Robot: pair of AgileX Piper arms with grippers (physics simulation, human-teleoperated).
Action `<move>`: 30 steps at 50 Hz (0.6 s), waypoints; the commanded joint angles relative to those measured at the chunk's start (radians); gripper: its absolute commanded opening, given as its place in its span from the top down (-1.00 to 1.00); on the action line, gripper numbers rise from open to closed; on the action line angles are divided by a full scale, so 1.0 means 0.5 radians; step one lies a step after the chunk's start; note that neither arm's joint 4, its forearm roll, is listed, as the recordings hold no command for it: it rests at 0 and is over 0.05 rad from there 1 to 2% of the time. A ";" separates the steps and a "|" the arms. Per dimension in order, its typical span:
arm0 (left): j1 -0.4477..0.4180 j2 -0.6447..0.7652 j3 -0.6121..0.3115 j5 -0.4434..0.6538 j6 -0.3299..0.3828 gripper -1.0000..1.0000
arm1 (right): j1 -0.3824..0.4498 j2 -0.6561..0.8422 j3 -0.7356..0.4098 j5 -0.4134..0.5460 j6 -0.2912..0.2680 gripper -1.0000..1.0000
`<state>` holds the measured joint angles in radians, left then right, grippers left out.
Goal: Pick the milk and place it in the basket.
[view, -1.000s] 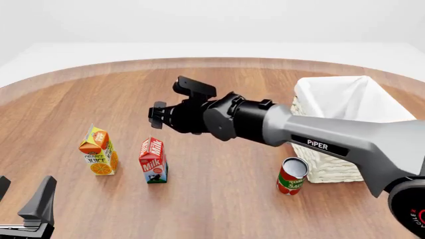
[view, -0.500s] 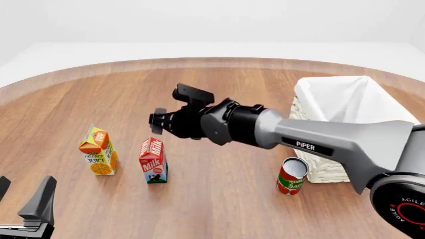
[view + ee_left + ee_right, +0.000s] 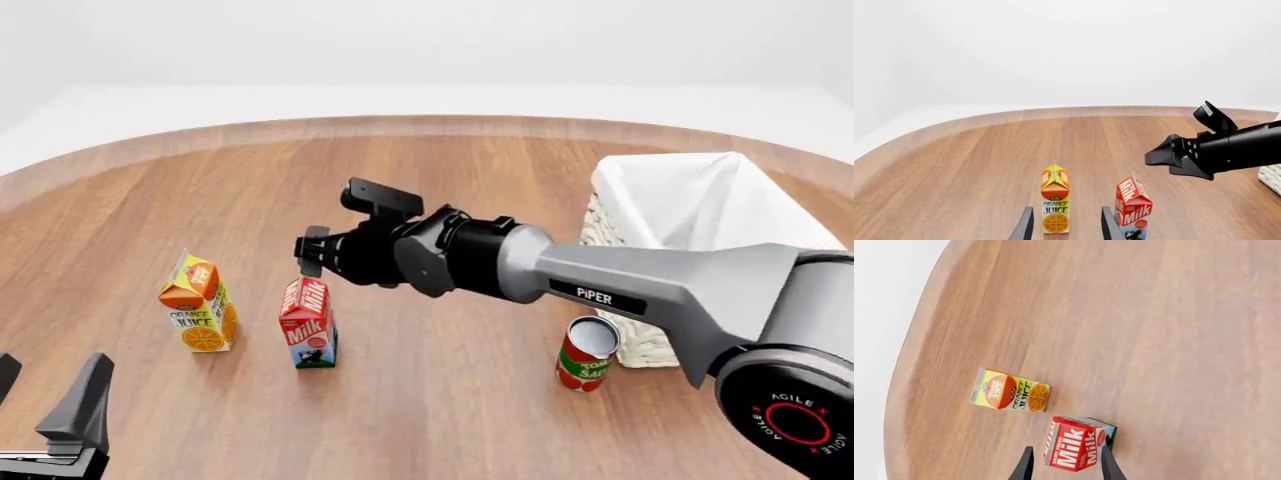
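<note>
The milk (image 3: 308,324) stands upright on the wooden table, a red-topped carton with white "Milk" lettering. It also shows in the left wrist view (image 3: 1133,207) and the right wrist view (image 3: 1075,444). My right gripper (image 3: 316,252) hangs just above and behind the milk. It is open, and its fingertips (image 3: 1024,466) frame the carton's top without touching it. The basket (image 3: 627,330), cream wicker with a white cloth lining, stands at the right. My left gripper (image 3: 47,398) is open and empty at the near left edge, with the juice carton seen between its fingertips (image 3: 1025,226).
An orange juice carton (image 3: 200,305) stands just left of the milk. A red tomato can (image 3: 587,353) stands in front of the basket's near corner. The right arm (image 3: 601,285) stretches across the table from the right.
My right gripper has moved down and a little nearer, closing in above the milk. The left arm, the cartons, the can and the basket have not moved.
</note>
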<state>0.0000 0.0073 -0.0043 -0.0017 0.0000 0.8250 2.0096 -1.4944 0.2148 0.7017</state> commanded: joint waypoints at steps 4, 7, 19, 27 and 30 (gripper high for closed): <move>0.000 0.000 0.000 0.000 0.000 -1.00 | 0.009 0.047 -0.028 -0.008 0.014 -1.00; 0.000 0.000 0.000 0.000 0.000 -1.00 | 0.010 0.058 -0.032 -0.009 0.018 -1.00; 0.000 0.000 0.000 0.000 0.000 -1.00 | 0.015 0.085 -0.048 -0.005 0.034 -1.00; 0.000 0.000 0.000 0.000 0.000 -1.00 | 0.022 0.097 -0.056 -0.004 0.041 -1.00; 0.000 0.000 0.000 0.000 0.000 -1.00 | 0.026 0.100 -0.069 0.006 0.044 -1.00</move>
<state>0.0000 0.0073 -0.0043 -0.0017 0.0000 0.8339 2.0521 -1.5190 0.2123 0.7186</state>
